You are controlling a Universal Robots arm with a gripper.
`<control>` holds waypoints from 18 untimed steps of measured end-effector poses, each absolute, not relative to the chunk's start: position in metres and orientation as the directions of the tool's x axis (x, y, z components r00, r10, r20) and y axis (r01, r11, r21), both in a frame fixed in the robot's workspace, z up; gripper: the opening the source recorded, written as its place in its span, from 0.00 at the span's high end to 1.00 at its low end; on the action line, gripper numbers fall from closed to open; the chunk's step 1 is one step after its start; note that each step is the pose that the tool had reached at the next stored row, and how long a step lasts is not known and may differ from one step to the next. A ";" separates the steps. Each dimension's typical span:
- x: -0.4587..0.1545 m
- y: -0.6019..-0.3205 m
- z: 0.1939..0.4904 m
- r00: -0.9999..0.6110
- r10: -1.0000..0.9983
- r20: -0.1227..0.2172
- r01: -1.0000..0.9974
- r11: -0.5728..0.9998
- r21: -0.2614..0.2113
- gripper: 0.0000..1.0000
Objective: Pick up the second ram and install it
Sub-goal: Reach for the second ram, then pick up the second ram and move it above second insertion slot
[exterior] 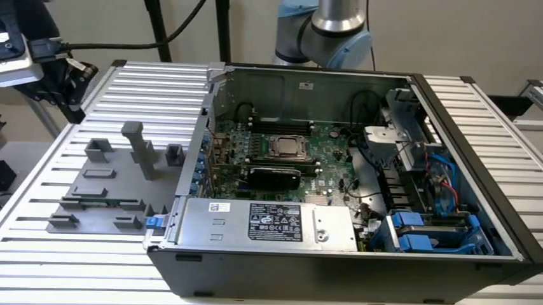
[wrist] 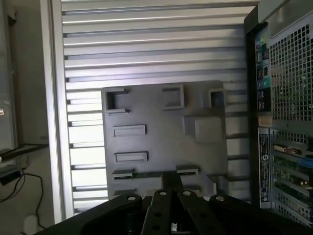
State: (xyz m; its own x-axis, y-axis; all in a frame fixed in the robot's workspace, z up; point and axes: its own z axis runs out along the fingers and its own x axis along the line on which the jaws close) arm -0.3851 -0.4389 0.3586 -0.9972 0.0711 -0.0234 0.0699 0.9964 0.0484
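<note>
A big slatted tabletop (exterior: 76, 267) carries an open computer case (exterior: 339, 276). Just beside the case, on the exterior view's left, lies a flat gray plate (exterior: 114, 187) with blocks on it. The second ram (exterior: 100, 203), a long, thin green stick, sits on the plate among the blocks. The gripper (wrist: 171, 188) faces the plate. Its jaws are clenched.

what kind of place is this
Likely a robotics lab or test bench for computer assembly: an open PC case sits on a slatted metal table, a gray fixture plate lies beside it, and a robot arm stands behind.
</note>
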 end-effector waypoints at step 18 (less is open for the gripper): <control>-0.391 -0.440 0.352 -1.000 0.000 -0.005 0.000 0.999 0.043 1.00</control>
